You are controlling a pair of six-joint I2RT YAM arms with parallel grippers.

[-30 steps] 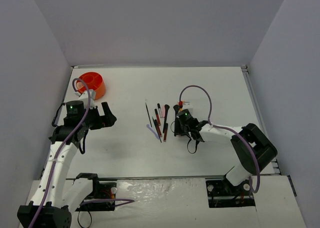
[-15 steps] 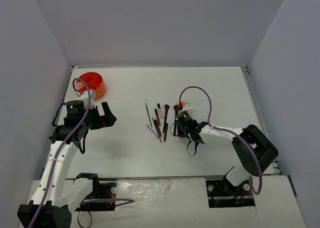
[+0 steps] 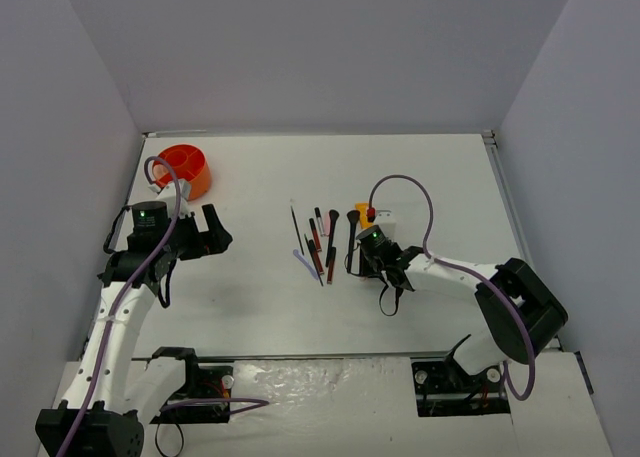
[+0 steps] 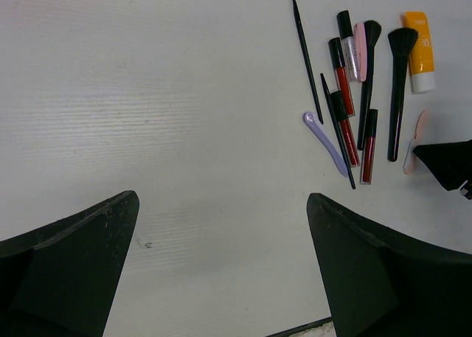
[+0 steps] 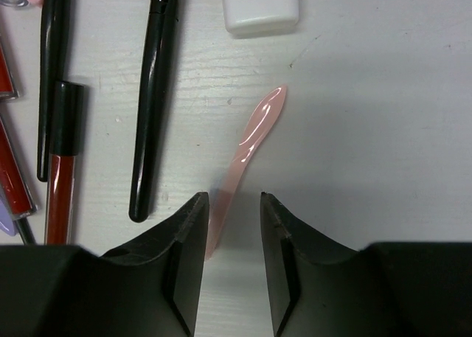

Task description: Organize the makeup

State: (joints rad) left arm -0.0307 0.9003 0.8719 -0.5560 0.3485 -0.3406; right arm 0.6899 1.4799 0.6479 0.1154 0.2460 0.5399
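the right gripper [image 5: 232,200] has moved a little to the right since 1 second ago, so the orange-white tube [image 3: 362,209] now shows behind it. its jaws stand narrowly apart around the near end of the pink stick [image 5: 251,134], not pinching it. the stick lies flat on the table [image 5: 369,130]. the left gripper [image 4: 221,200] hangs spread wide. i judge the pick is only prepared.

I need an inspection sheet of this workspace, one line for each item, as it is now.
Surface: white table, no spills seen.
Job's things: red lip gloss tubes, brushes, lilac stick, orange-white tube lie in a loose row at centre; pink stick beside them.
Also for the job: orange holder, far left.
Grippers: left gripper wide open, empty; right gripper narrowly open around the pink stick's end.
Cables: purple cable along each arm.
Surroundings: grey walls on three sides.
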